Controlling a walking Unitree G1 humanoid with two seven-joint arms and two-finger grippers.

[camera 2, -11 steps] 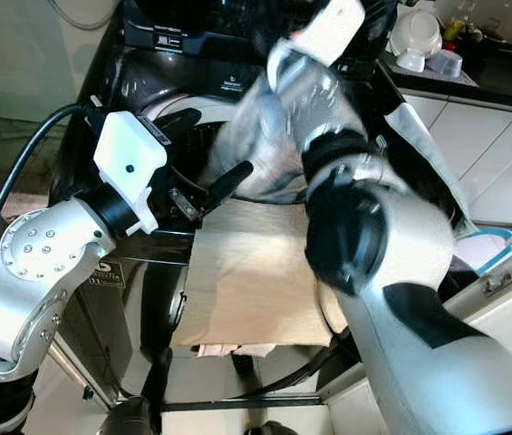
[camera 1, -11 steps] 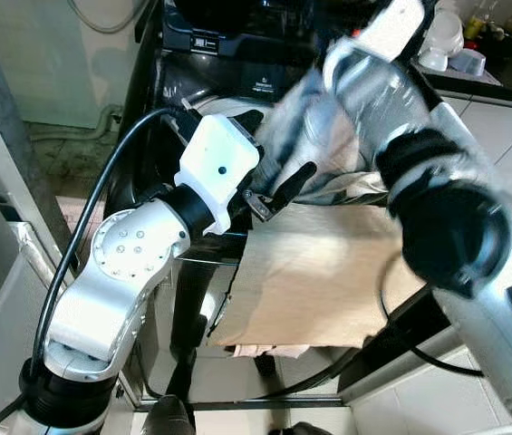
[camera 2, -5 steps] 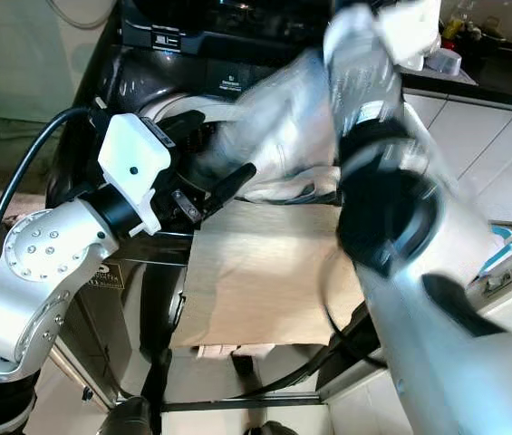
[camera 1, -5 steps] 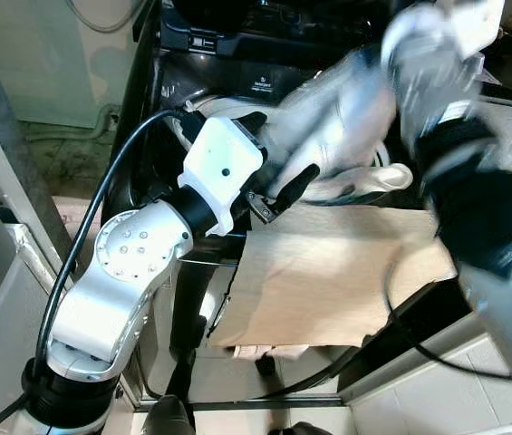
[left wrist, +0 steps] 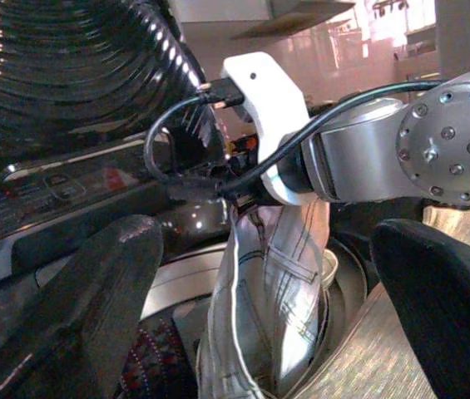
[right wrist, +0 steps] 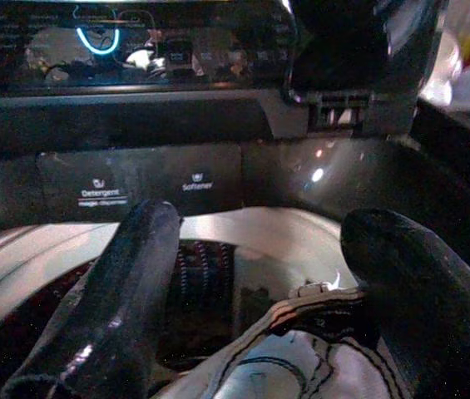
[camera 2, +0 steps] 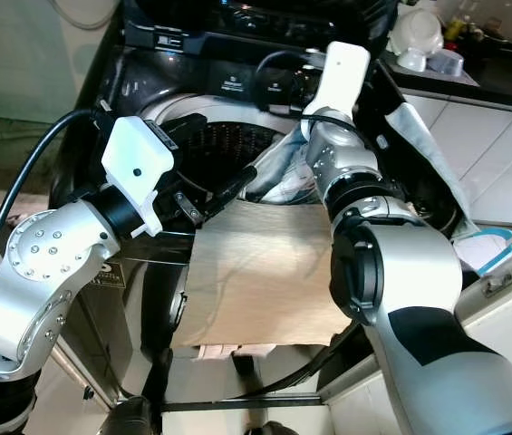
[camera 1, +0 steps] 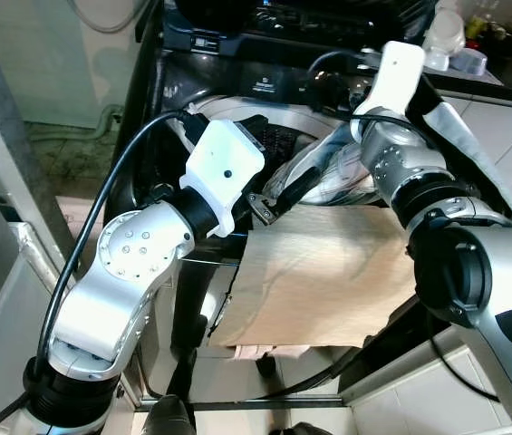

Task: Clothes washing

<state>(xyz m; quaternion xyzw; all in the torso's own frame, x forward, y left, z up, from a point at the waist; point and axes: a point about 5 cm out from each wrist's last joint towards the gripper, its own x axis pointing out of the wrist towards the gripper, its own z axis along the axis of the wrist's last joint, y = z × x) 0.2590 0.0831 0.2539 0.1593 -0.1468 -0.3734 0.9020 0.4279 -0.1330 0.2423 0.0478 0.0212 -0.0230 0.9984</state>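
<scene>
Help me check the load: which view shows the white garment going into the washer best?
The left wrist view: the white garment hangs full length over the washer drum, under the right gripper. The eye views catch part of it beside the right arm. The right wrist view shows just a bunched edge between the fingers.

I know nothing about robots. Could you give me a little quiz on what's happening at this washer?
1. True or false: the tan wooden board lies inside the drum.
2. Where is the white cloth with dark lines? A: on the floor. B: over the drum's opening. C: on the kitchen counter.
3. Fill in: the left end effector hovers by the drum's rim with its fingers ___.

Key: 1 false, it lies at the front edge of the washing machine. 2 B. 3 open.
</scene>
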